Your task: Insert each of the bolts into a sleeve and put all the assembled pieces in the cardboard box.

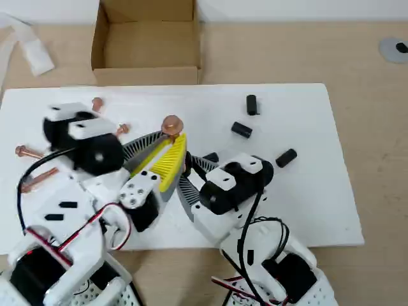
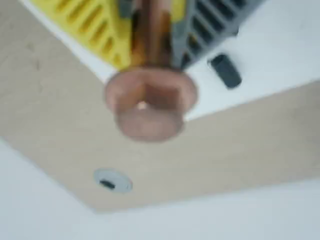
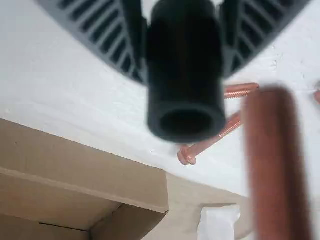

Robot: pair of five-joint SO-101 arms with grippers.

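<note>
Two grippers meet above the white board (image 1: 306,204). Left gripper (image 2: 152,40) is clamped on a bolt (image 2: 150,107); right gripper (image 3: 182,70) is clamped on a sleeve (image 3: 186,117), just beside that bolt. Four sleeves (image 1: 251,104) (image 1: 241,129) (image 1: 286,157) and four bolts (image 1: 97,103) (image 1: 122,129) (image 1: 29,152) (image 1: 38,180) lie loose on the board. The box (image 1: 146,44) stands behind the board.

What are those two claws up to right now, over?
Left gripper shut on bolt. Right gripper shut on sleeve. Bolt beside sleeve, not yet inserted. Nothing between them.
</note>
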